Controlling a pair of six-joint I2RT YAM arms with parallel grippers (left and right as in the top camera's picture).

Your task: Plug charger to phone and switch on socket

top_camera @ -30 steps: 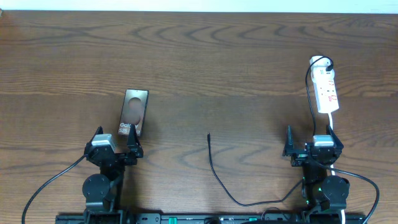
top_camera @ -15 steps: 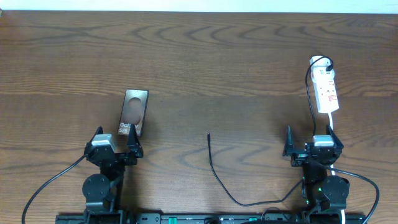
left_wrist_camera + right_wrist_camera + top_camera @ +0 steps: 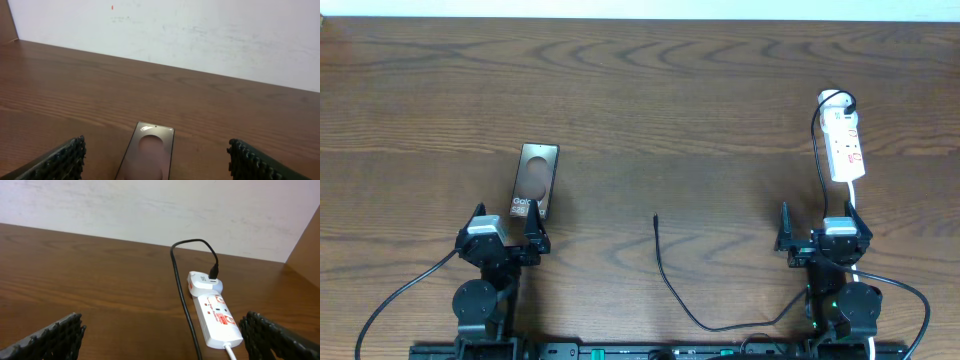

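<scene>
Jaws gape wide and empty on my left gripper (image 3: 506, 222) and right gripper (image 3: 824, 232), ready to grasp. Slim dark-framed tan-screen phone (image 3: 537, 180) lies before the left; thin black charger cable (image 3: 665, 270) loose between; elongated white power strip (image 3: 844, 145) before the right.

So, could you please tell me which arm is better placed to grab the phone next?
Left. The phone lies just ahead of the open left claw; the right claw faces the socket instead.
</scene>
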